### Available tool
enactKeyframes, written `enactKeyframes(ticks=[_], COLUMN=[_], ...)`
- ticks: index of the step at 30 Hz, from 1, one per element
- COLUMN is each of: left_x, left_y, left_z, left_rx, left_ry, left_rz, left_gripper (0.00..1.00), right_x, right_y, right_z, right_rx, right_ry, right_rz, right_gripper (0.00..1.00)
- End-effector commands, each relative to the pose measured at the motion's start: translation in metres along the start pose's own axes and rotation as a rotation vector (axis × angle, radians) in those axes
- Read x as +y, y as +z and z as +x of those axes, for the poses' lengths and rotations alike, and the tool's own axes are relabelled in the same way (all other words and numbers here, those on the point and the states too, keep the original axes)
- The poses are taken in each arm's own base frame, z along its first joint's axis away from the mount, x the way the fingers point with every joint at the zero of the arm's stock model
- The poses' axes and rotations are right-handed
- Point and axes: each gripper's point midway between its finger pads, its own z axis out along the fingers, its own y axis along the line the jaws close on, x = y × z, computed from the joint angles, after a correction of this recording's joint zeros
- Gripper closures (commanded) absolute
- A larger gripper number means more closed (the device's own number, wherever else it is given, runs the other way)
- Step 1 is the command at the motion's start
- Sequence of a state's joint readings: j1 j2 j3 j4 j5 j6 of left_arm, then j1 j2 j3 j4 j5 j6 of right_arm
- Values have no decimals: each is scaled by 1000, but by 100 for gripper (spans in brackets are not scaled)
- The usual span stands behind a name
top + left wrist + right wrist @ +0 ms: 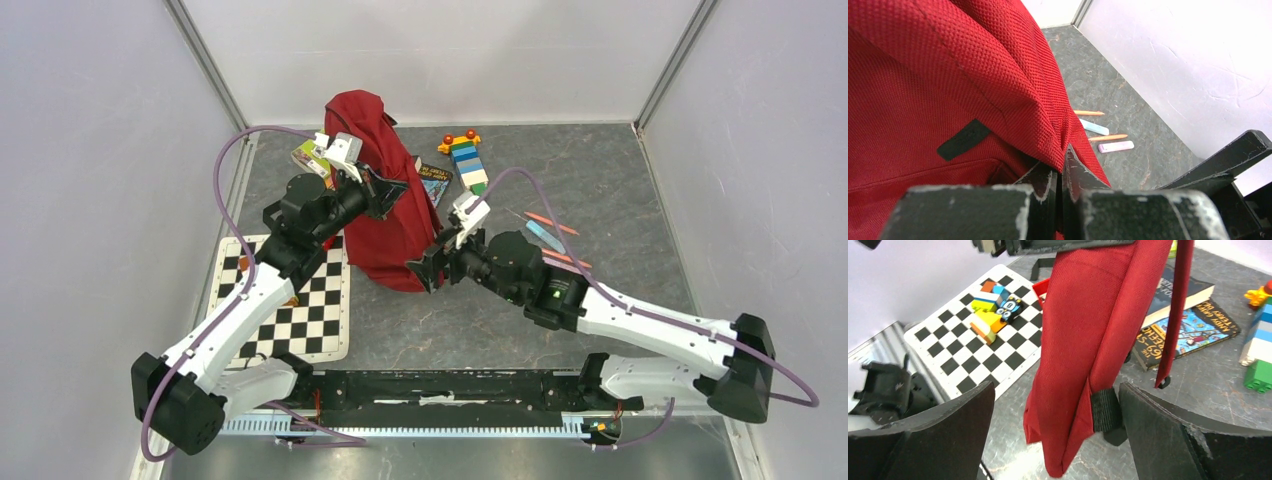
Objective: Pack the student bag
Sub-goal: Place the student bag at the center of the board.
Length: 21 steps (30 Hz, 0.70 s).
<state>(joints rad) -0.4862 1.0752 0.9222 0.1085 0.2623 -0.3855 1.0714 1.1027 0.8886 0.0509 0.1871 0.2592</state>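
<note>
The student bag (375, 200) is a dark-red fabric backpack that hangs upright at the middle of the table. My left gripper (388, 190) is shut on a fold of the bag's red fabric high on its side; the left wrist view shows the fingers (1075, 175) pinched together on the cloth (923, 75). My right gripper (430, 268) is open at the bag's lower near corner. In the right wrist view the bag's bottom corner (1073, 390) hangs between the spread jaws, well above the table, with a black strap end (1105, 410) close to the right finger.
A chessboard (290, 300) with small toy blocks (993, 310) lies left of the bag. Books (1193, 325) and a coloured brick tower (465, 160) lie behind and to the right. Pencils and chalk sticks (1108, 137) lie on the right. A small red box (1040, 289) sits left of the bag.
</note>
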Motion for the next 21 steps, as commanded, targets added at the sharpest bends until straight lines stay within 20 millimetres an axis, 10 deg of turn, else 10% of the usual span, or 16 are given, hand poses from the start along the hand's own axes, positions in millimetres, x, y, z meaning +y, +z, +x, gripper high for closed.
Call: enactKeyframes(ticks=[1, 10, 13, 15, 17, 21], left_x=[-4, -12, -20, -21, -22, -12], left_y=[1, 3, 5, 5, 2, -14], left_z=[1, 8, 12, 13, 10, -11], left_rx=[-7, 10, 22, 26, 24, -29], left_ry=[-21, -3, 4, 24, 63, 180], left_rz=[4, 37, 81, 96, 98, 12], left_gripper=[98, 98, 98, 96, 84, 18], right_x=[-20, -48, -49, -57, -65, -68], right_y=[12, 32, 40, 36, 25, 0], right_z=[-33, -31, -28, -27, -30, -46], right_rx=[-96, -116, -151, -175, -199, -280], right_ry=[-11, -172, -222, -217, -180, -110], right_rz=[204, 389, 389, 431, 480, 435], right_gripper=[2, 2, 26, 67, 100, 100])
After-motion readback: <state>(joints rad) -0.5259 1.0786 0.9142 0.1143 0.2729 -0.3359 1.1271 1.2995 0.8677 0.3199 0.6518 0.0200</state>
